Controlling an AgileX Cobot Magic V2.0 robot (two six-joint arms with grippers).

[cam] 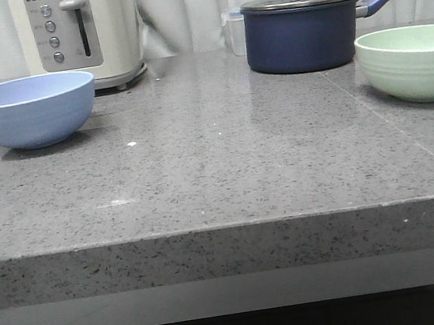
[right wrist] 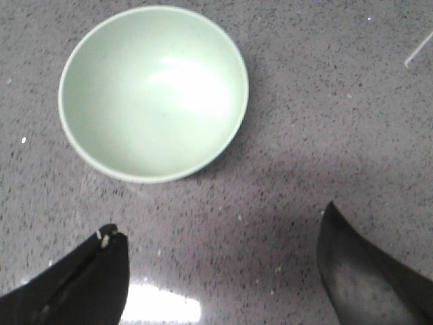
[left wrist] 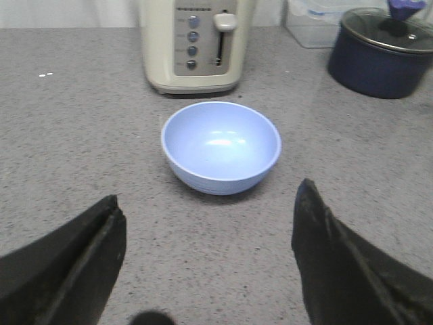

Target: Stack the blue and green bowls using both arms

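The blue bowl (cam: 29, 110) stands upright and empty at the far left of the grey counter. The green bowl (cam: 412, 62) stands upright and empty at the far right. Neither arm shows in the front view. In the left wrist view my left gripper (left wrist: 210, 203) is open and empty, hovering short of the blue bowl (left wrist: 221, 145). In the right wrist view my right gripper (right wrist: 220, 227) is open and empty above the counter, beside the green bowl (right wrist: 153, 93).
A cream toaster (cam: 83, 31) stands behind the blue bowl. A dark navy saucepan (cam: 304, 31) with a glass lid and long handle stands behind the green bowl, with a clear container (cam: 235, 31) beside it. The counter's front edge (cam: 227, 228) runs across the front view.
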